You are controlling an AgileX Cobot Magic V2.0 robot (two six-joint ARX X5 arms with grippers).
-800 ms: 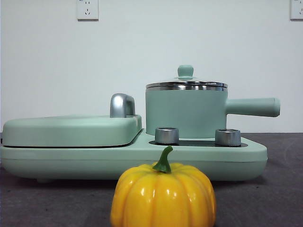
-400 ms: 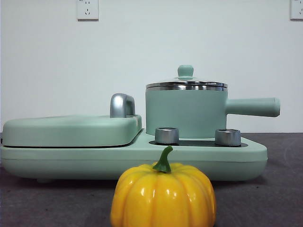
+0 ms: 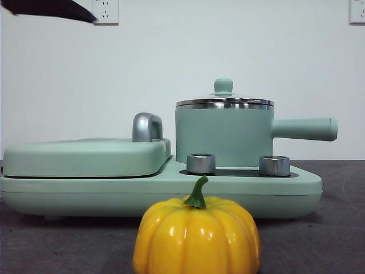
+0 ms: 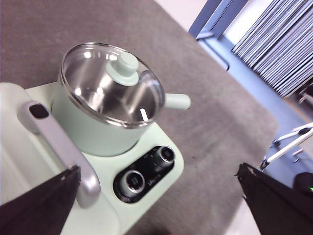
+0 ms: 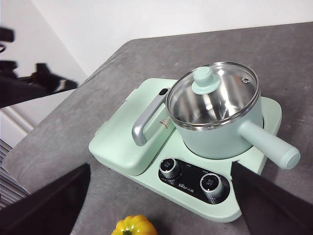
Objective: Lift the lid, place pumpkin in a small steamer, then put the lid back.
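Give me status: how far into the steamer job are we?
Nothing done yet. The lid sits closed on the small steamer; the pumpkin rests on the table in front. In hand: the left gripper, open, hangs above the cooker; right gripper open, empty. Left: lift lid, load pumpkin, re-cover.

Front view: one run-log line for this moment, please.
lid on small steamer | pumpkin on table | left pincer open | right pincer open

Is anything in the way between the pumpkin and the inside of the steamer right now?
Yes. The lid sits closed on the steamer, covering its opening, so it has to come off first. The pumpkin lies on the table in front of the cooker, and neither tool holds anything. Nothing else visible blocks the way.
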